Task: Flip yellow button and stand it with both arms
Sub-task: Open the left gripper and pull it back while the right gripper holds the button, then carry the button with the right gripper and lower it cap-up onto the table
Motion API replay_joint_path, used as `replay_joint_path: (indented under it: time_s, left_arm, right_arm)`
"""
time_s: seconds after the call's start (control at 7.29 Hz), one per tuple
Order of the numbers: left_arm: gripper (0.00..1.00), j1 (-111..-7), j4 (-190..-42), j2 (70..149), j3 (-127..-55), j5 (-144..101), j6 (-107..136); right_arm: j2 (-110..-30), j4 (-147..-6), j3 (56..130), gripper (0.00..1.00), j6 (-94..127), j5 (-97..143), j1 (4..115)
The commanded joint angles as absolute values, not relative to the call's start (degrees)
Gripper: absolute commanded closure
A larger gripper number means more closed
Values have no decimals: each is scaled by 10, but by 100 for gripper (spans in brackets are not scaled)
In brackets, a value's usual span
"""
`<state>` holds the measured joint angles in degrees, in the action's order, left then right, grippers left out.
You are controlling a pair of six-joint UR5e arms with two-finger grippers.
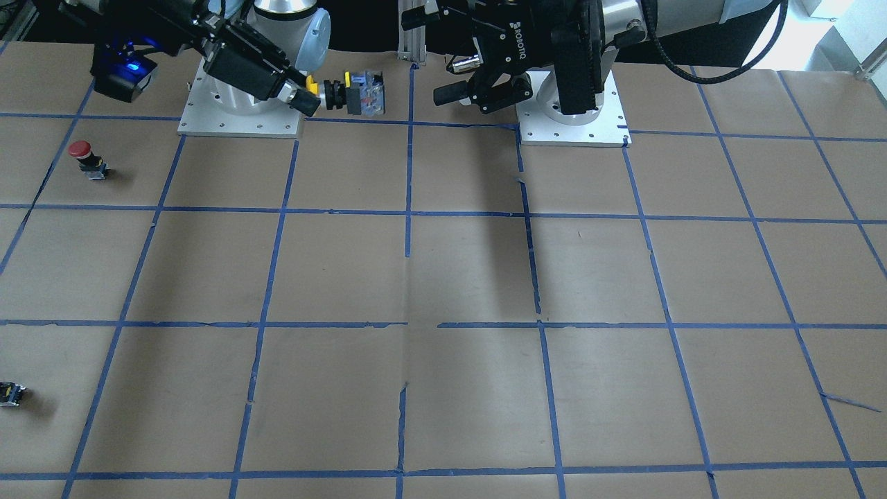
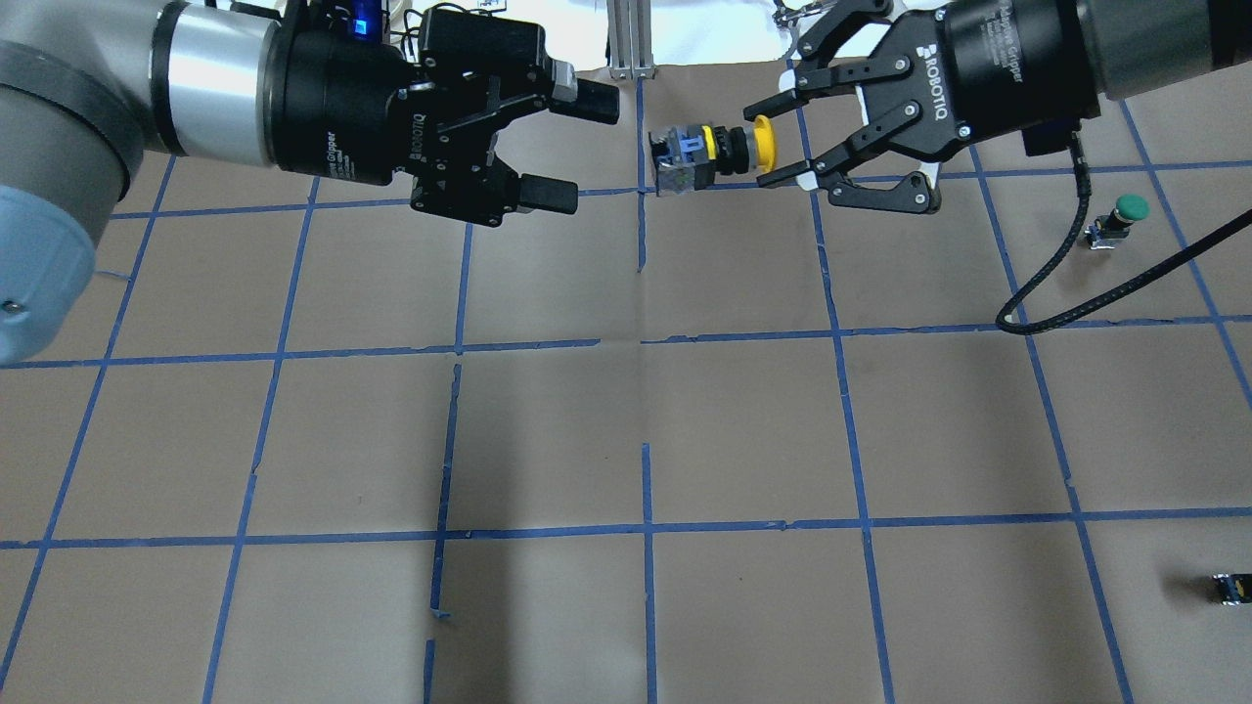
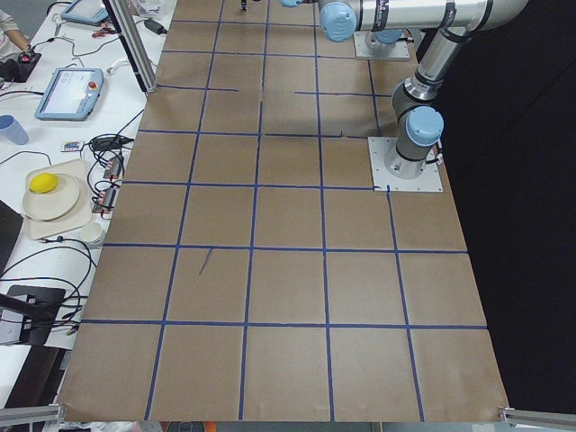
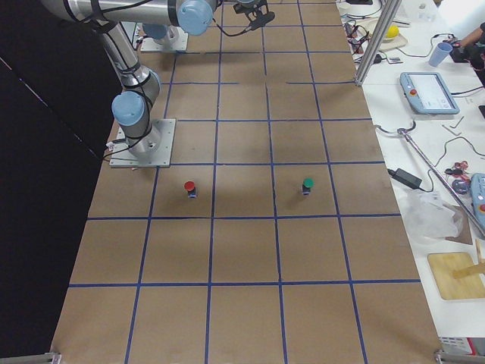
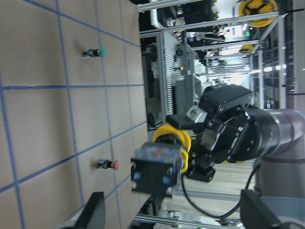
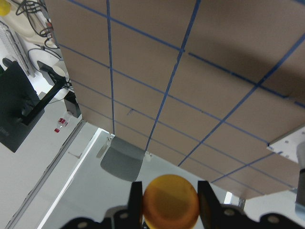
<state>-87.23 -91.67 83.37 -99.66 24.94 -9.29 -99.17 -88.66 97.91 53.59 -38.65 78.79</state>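
high above the gridded table (image 2: 743,430), right gripper (image 2: 765,147) clamps the yellow button (image 2: 709,154) by its cap; button level, grey-blue body toward left gripper (image 2: 577,147), spread wide, gap between.

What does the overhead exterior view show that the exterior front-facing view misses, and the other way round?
Only the overhead exterior shows the green button standing on the table. Only the front-facing view shows the red button, also standing. Both show the yellow button held horizontally by its cap in the right end effector, the left end effector open and facing its body without touching, and a small dark piece lying on the table.
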Motion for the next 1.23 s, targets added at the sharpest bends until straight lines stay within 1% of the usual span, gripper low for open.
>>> replay_joint_path:
  time_s: [0.0, 0.14, 0.27, 0.55, 0.69, 0.82, 0.96, 1.1]
  left_arm:
    - [0, -873, -863, 835, -998, 384, -92]
    - [0, -874, -855, 835, -998, 457, -93]
    - [0, -874, -854, 835, -997, 521, -95]
    - [0, -875, -853, 845, -969, 670, -96]
    - [0, -875, -858, 859, -941, 753, -95]
    - [0, -881, -885, 867, -918, 825, -93]
    - [0, -882, -913, 871, -912, 899, -88]
    - [0, -882, -916, 873, -916, 910, -71]
  right_arm:
    - [-963, -885, 979, 76, 381, -474, 742]
    - [-950, -890, 979, 76, 289, -538, 735]
    - [-945, -891, 980, 76, 152, -601, 735]
    - [-930, -898, 986, 76, -86, -732, 731]
    - [-921, -959, 999, 76, -156, -742, 712]
    - [-917, -1015, 1028, 76, -263, -772, 692]
    - [-917, -1085, 1065, 78, -357, -782, 668]
    - [-917, -1139, 1098, 78, -455, -780, 634]
